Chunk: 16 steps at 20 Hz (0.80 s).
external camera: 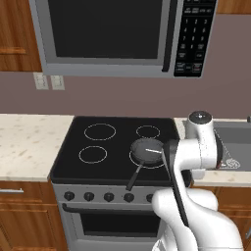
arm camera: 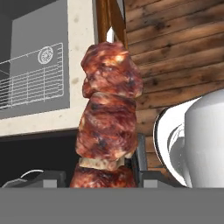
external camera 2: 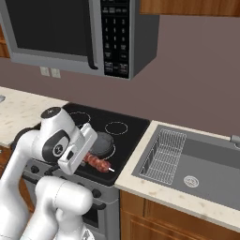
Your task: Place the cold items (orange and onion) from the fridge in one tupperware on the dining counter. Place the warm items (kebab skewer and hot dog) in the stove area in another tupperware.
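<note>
Grip: your gripper [external camera 2: 89, 157] is closed on the kebab skewer [external camera 2: 97, 162], meat chunks standing between the fingers in the hand view.
Skewer position: held above the stove [external camera: 117, 142] front edge, at about 5 o'clock from the pan [external camera: 146, 149].
Risk: the skewer juts out sideways — a fast swing could, in my judgement, slip it or knock the pan.
Count: one skewer, one pan, four burner rings, one sink [external camera 2: 197, 164] — no tupperware or hot dog visible.

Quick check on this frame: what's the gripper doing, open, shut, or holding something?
Gripper: shut on the kebab skewer, which is lifted off the stove.
</note>
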Tool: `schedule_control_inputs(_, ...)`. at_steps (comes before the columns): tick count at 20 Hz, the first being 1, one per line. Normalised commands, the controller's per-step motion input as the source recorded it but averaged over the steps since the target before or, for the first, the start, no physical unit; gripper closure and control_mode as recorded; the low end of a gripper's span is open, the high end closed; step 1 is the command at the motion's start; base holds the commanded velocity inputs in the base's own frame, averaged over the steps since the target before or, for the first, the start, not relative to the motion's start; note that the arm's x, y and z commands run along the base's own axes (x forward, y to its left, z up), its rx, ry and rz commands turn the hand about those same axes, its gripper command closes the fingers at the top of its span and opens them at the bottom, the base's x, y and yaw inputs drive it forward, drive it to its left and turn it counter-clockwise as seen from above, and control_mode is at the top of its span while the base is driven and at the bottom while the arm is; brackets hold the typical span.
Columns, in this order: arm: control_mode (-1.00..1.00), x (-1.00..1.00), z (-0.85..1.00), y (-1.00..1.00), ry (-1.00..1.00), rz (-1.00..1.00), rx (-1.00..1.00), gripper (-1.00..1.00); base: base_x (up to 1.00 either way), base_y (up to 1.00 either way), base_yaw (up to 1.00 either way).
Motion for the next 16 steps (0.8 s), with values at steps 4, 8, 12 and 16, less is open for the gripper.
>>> schedule_control_inputs(4, -1.0, -0.01, 0.0, 0.0, -0.07, 0.0, 0.04, 1.0, 0.0, 0.0, 0.0)
schedule_control_inputs(8, -1.0, -0.02, 0.0, 0.0, -0.06, 0.0, 0.03, 1.0, 0.0, 0.0, 0.0)
schedule_control_inputs(12, 1.0, 0.0, 0.0, 0.0, 0.0, 0.0, 0.0, 1.0, -0.16, -0.01, 0.18)
schedule_control_inputs(16, 1.0, 0.0, 0.0, 0.0, 0.0, 0.0, 0.0, 1.0, -0.33, -0.06, 0.41)
